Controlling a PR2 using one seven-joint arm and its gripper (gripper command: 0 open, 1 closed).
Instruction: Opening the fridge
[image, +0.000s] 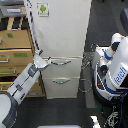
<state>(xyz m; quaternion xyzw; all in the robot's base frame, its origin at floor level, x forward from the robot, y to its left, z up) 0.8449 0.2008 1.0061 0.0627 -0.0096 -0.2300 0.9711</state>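
Observation:
The tall white fridge stands in the middle of the exterior view. Its large upper door carries a small green-and-white sticker. Below are two drawers, each with a curved silver handle: the upper handle and the lower handle. My arm reaches in from the lower left. My gripper is at the left end of the upper drawer's handle, at the fridge's left edge. The fingers look close together there, but the view is too coarse to tell if they grip the handle. The door and drawers look shut.
A tan wooden drawer cabinet stands right against the fridge on the exterior view's left. A second white robot with cables stands close on the exterior view's right. The floor is dark.

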